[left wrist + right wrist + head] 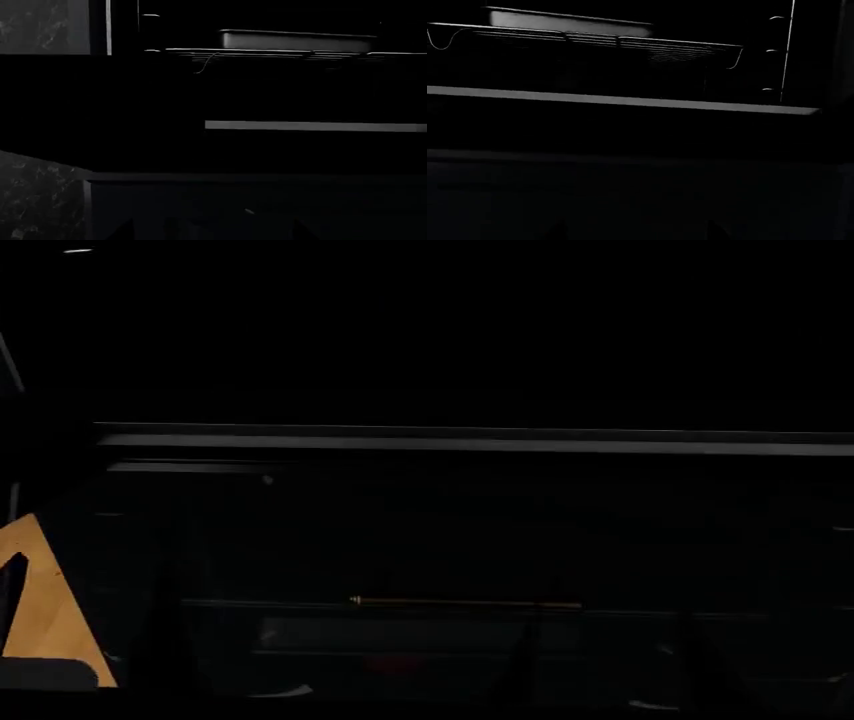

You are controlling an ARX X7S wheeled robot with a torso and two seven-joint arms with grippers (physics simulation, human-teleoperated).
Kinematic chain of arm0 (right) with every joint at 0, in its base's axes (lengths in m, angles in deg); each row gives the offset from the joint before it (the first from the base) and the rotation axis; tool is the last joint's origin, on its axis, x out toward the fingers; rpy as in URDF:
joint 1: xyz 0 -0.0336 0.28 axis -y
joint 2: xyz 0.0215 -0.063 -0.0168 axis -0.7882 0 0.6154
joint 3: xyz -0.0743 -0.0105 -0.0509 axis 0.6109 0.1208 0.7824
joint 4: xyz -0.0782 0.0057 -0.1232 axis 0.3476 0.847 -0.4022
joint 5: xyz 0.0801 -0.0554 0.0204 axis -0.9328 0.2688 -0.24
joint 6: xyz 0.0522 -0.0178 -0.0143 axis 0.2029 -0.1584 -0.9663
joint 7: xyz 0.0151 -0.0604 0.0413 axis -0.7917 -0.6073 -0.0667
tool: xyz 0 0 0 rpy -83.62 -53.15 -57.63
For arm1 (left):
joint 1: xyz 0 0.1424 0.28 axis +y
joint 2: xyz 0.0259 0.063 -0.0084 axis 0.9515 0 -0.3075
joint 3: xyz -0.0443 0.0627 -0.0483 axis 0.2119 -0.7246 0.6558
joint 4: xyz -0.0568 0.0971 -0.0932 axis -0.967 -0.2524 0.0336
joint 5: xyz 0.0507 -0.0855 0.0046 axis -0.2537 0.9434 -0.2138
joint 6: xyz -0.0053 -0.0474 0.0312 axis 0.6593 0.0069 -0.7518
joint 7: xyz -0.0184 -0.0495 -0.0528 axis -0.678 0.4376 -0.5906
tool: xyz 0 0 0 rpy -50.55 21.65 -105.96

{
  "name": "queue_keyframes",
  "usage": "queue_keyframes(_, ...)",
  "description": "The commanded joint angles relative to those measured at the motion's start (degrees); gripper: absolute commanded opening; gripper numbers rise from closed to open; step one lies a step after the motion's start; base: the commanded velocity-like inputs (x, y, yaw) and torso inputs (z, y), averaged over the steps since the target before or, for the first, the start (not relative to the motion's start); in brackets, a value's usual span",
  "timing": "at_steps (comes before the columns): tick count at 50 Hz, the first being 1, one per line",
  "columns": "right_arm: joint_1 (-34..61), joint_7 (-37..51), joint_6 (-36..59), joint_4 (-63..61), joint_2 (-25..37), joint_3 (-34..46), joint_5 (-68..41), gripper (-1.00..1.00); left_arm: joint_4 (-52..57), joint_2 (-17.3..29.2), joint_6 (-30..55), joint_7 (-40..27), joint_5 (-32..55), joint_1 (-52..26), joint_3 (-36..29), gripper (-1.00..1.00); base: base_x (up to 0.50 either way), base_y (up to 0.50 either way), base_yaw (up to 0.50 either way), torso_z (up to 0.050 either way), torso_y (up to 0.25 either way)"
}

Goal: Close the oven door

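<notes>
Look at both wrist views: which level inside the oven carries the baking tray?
The upper wire rack carries the baking tray. The pale ledge below it is bare, and the side-wall rack supports at the lower levels hold nothing.

Dim kitchen: oven rack [627,46], baking tray [297,40].

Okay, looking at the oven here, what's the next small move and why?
Probably raise both arms under the door's front edge. Both wrist views look straight into the open oven, with the pan on the wire rack, so the door seems still down. The grippers are too dark to read.
</notes>
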Motion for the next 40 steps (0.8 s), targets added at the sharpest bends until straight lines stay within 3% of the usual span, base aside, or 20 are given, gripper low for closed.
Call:
queue_keyframes(1,1.15,0.29,4.54,-10.89,1.02,-5.66,-8.63,1.0,14.15,-0.29,16.54,-3.76,6.9,-9.83,1.15,1.0,0.0,0.0,0.0,0.0,0.0)
queue_keyframes(9,13.1,3.62,17.54,-17.95,3.4,-6.3,-11.71,1.0,18.69,-0.32,27.05,-7.07,13.1,-20.59,4.43,1.0,0.0,0.0,0.0,0.0,0.0)
queue_keyframes(13,21.0,5.45,25.37,-21.35,3.78,-6.33,-14.72,1.0,20.89,-1.24,34.73,-9.27,21.15,-28.37,8.66,1.0,0.0,0.0,0.0,0.0,0.004)
queue_keyframes(17,25.24,4.95,26.98,-20.04,3.02,-9.22,-19.29,1.0,21.88,-2.24,41.92,-12.83,28.9,-35.66,12.17,1.0,0.0,0.0,0.0,0.0,0.0)
queue_keyframes(22,32.24,5.48,31.24,-19.18,3.18,-9.22,-21.53,1.0,16.93,-2.47,40.27,-13.53,24.54,-40.77,11.08,1.0,0.0,0.0,0.0,0.0,0.0)
queue_keyframes(31,48.43,4.99,38.18,-11.7,1.32,-8.85,-25.98,1.0,1.95,-4.11,35.48,-7.46,21.33,-52.31,9.15,1.0,0.0,0.0,0.0,0.0,0.0)
queue_keyframes(32,57.03,1.54,37.25,-3.11,0.07,-3.29,-20.7,1.0,-6.64,-8.11,29.98,-4.87,15.35,-60.91,5.14,1.0,0.0,0.0,0.0,0.0,0.0)
queue_keyframes(33,64.58,0.67,36.64,2.64,-0.14,-2.39,-19.83,1.0,-15.24,-8.42,29.0,-4.24,14.45,-64.46,4.64,1.0,0.0,0.0,0.0,0.0,0.0)
queue_keyframes(40,74.26,-4.04,32.84,15.76,-2.51,2.41,-15.71,1.0,-26.74,-10.1,25.94,-1.46,12.02,-72.6,3.18,1.0,0.0,0.0,0.0,0.0,0.002)
